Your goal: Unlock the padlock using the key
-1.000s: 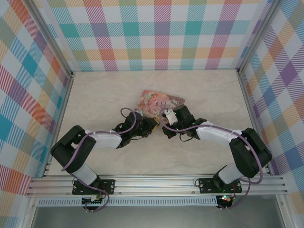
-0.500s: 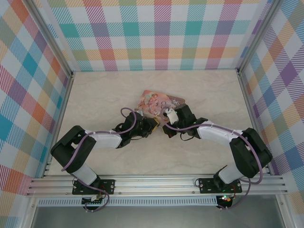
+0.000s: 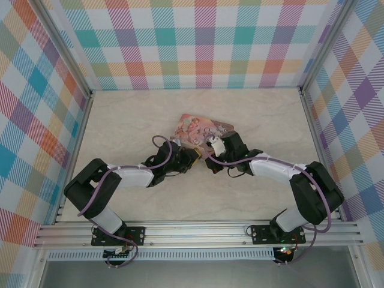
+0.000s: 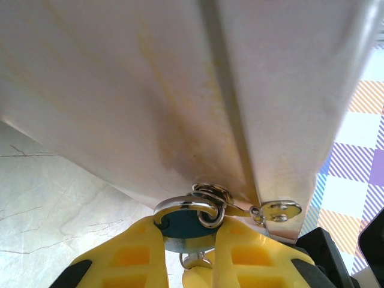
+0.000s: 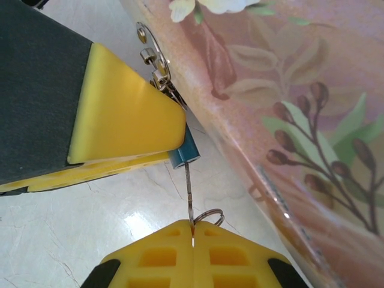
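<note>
- Drift is dying out: the right gripper [image 5: 193, 231], watched from above, has crept slightly to the right, away from the left gripper, since a second ago, and over the last half second nothing is visibly shifting.
- That is suggesting, in my judgement, that the approach is finished and fine work at the keyhole is now going on.
- The right gripper is pinching the key [image 5: 188, 192] with its jaws pressed fully together, the split ring [image 5: 207, 216] poking out beside the tips.
- The key's shaft is running straight up from those tips and meeting the underside of the padlock [image 5: 187, 155]; how deep it is sitting I cannot tell.
- The left gripper [image 4: 183, 243] is clamping the padlock's blue body, its yellow fingers [image 4: 135, 255] drawn narrow around it, steadying it just beside the tin's wall.
- The padlock is hanging at the tin's edge, its shackle [image 4: 180, 203] looping through the hasp [image 4: 277, 210] hardware; it is looking latched, so unlocking is not yet done.
- The tin is lying on the table [image 3: 120, 120] with its lid seam closed; whatever it is holding inside is hidden behind the walls.
- The next move is probably calling for a twist of the key while the left gripper is holding firm; the thin shaft is risking bending or slipping out if the two grippers are pulling apart.
</note>
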You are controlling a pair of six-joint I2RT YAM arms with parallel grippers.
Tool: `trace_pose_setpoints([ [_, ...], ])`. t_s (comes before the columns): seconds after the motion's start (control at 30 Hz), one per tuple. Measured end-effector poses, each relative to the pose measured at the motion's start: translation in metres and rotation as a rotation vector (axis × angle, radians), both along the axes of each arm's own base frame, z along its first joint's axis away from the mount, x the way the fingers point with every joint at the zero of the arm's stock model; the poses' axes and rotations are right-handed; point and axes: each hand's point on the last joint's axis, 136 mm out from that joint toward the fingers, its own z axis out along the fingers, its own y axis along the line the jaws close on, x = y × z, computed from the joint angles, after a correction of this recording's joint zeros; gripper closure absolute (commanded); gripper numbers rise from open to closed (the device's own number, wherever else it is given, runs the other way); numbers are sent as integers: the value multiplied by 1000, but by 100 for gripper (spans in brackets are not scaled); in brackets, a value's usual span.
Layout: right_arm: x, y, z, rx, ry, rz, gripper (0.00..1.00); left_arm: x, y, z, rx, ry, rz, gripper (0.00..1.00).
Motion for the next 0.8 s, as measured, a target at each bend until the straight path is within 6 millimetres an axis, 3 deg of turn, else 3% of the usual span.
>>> trace_pose_setpoints([
  [0.5, 5, 5, 2, 129, 44, 16, 98, 4, 4, -2, 11, -3, 21, 100],
  [0.8, 7, 6, -9, 131, 83, 0, 98, 5, 6, -3, 18, -2, 31, 100],
])
